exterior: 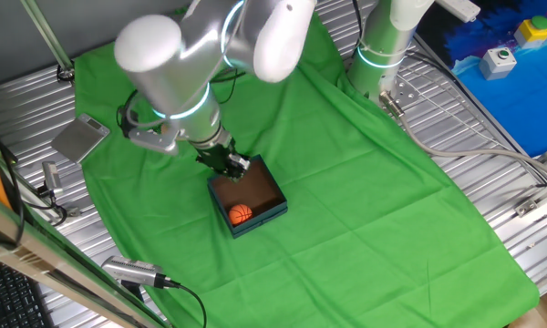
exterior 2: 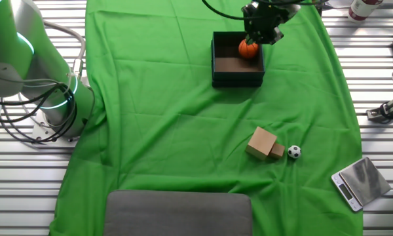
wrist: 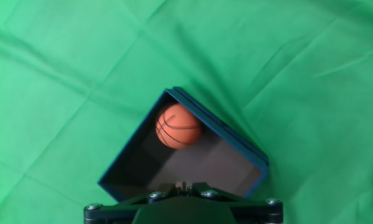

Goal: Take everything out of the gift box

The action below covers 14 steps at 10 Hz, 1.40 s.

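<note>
Close under my tool (exterior: pixel 228 162) sits the box (wrist: pixel 236 146); my grip is closed; I'd centre over the basketball (wrist: pixel 178 126), then descend.

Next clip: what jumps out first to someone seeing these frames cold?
The bright green cloth covering the table, and on it the dark blue gift box with a lone orange basketball in one corner. The arm's pincer hangs over the box's edge; it is closed. On the cloth away from the box lie a tan wooden block and, just beside it, a tiny soccer ball.
</note>
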{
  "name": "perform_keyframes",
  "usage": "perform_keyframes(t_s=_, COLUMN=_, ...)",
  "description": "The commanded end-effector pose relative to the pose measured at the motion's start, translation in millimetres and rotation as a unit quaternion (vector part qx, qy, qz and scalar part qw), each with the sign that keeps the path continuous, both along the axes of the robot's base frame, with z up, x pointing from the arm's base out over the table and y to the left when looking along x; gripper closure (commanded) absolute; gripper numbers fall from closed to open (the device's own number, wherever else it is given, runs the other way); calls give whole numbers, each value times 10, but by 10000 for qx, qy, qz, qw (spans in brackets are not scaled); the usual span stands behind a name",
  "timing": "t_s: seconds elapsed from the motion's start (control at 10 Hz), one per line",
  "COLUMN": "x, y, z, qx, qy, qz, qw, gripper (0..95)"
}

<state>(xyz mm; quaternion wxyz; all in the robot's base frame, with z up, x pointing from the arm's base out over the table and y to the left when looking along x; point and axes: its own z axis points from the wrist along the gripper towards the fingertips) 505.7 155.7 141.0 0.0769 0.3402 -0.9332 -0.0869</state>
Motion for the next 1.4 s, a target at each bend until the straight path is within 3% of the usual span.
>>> perform_keyframes(t_s=0.1, x=-44, y=43, z=-11, qx=-23, qy=-10, qz=15, qw=10000, gripper=950)
perform_keyframes(t_s=0.4, x=-51, y=42, z=-18, qx=-57, qy=-12, qz=18, qw=10000, gripper=950)
perform_keyframes(t_s=0.5, x=-51, y=42, z=-18, qx=-103, qy=-144, qz=-16, qw=9998, gripper=570)
perform_keyframes(t_s=0.6, x=-51, y=42, z=-18, qx=-125, qy=-215, qz=38, qw=9997, gripper=380)
perform_keyframes(t_s=0.9, x=-51, y=42, z=-18, qx=-54, qy=-214, qz=368, qw=9991, gripper=380)
perform_keyframes(t_s=1.0, x=-51, y=42, z=-18, qx=-29, qy=-216, qz=447, qw=9988, gripper=190)
perform_keyframes(t_s=1.4, x=-51, y=42, z=-18, qx=37, qy=-173, qz=616, qw=9979, gripper=190)
